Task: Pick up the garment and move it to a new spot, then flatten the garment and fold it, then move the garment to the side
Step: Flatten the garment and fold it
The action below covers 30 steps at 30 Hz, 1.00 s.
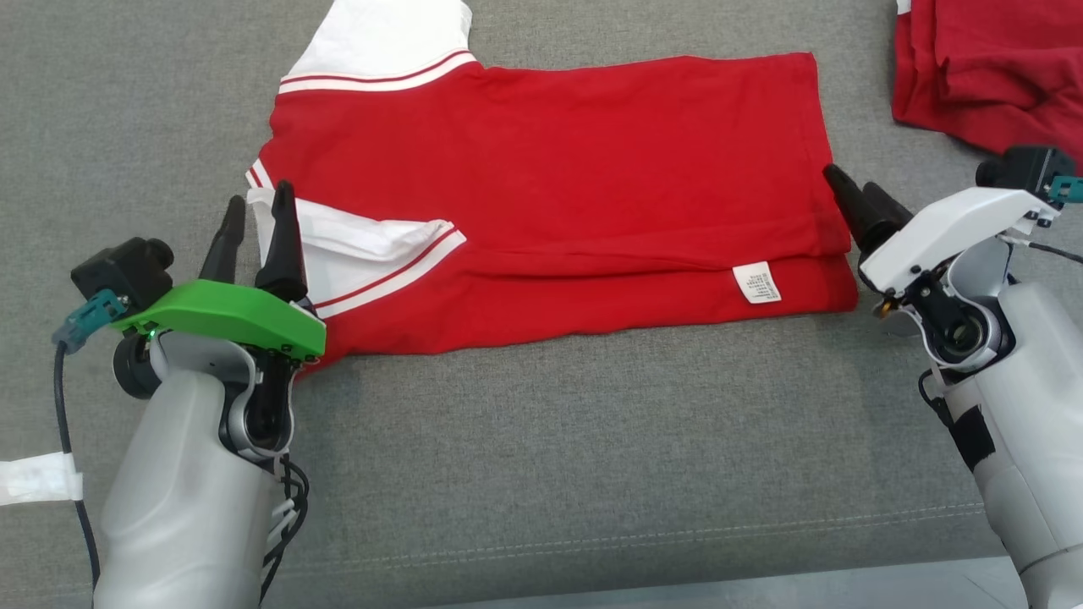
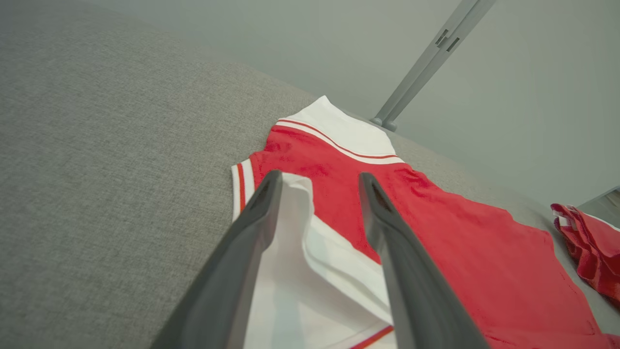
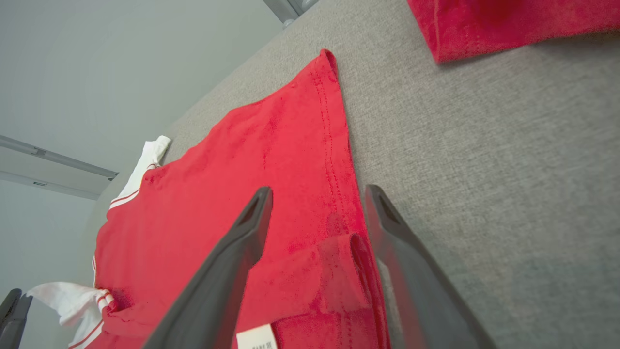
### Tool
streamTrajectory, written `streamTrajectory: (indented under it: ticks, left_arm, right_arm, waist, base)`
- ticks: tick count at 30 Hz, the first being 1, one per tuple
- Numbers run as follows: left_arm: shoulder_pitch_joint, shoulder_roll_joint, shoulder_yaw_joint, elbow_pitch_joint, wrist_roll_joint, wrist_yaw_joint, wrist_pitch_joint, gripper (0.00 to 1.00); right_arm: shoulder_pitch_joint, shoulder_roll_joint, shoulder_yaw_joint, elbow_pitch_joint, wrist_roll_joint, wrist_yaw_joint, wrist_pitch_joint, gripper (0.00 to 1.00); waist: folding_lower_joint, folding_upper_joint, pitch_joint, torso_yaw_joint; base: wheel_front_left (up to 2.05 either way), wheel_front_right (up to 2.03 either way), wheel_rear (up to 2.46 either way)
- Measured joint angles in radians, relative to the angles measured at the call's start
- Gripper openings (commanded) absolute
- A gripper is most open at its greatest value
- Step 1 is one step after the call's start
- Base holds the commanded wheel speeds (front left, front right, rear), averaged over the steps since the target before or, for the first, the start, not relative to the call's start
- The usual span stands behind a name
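Note:
The garment (image 1: 550,178) is a red shirt with white, red-striped sleeves, lying flat on the grey cushion with its near long edge folded up over the body. A white label (image 1: 755,282) shows near its right end. My left gripper (image 1: 259,196) stands open at the shirt's left end, fingers apart over the white sleeve (image 2: 290,271); in its wrist view the left gripper (image 2: 319,175) grips nothing. My right gripper (image 1: 850,179) is open at the right hem. In its wrist view the right gripper (image 3: 318,190) straddles the stitched hem (image 3: 334,160) without pinching it.
A second red garment (image 1: 990,76) lies bunched at the far right corner, close behind my right wrist. A strip of white tape (image 1: 38,478) hangs at the left edge. The cushion's front seam (image 1: 643,533) runs below the shirt. A grey metal post (image 2: 426,63) rises behind the cushion.

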State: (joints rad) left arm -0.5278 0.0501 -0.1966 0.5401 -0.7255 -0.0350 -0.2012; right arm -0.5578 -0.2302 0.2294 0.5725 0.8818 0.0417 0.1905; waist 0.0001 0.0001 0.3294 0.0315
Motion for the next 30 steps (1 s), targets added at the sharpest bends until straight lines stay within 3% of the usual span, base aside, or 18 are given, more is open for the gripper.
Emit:
streamTrajectory:
  ticks: [7, 15, 23, 30]
  left_arm:
    - [-0.037, 0.001, 0.022, 0.051, 0.0, -0.002, -0.021, 1.0]
    - [-0.029, -0.001, 0.031, 0.061, 0.0, -0.046, -0.044, 1.0]
    - [0.134, 0.002, 0.052, 0.082, -0.012, -0.054, -0.047, 1.0]
    - [0.224, -0.002, 0.06, 0.076, -0.091, -0.062, -0.035, 1.0]
  right_arm:
    - [-0.059, 0.007, -0.024, 0.033, -0.013, 0.002, -0.074, 1.0]
    - [-0.053, -0.028, -0.011, 0.031, -0.062, 0.044, -0.187, 1.0]
    - [0.057, -0.026, -0.013, 0.022, -0.072, 0.056, -0.28, 1.0]
    - [0.121, -0.022, -0.021, -0.007, -0.071, 0.063, -0.332, 1.0]
  waist:
    - [0.0, 0.0, 0.006, -0.007]
    - [0.0, 0.0, -0.013, -0.002]
    - [-0.0001, 0.0, -0.061, 0.004]
    - [-0.0001, 0.0, -0.102, 0.012]
  base:
    - [0.0, 0.0, 0.0]
    - [0.0, 0.0, 0.0]
    - [0.0, 0.0, 0.0]
    - [0.0, 0.0, 0.0]
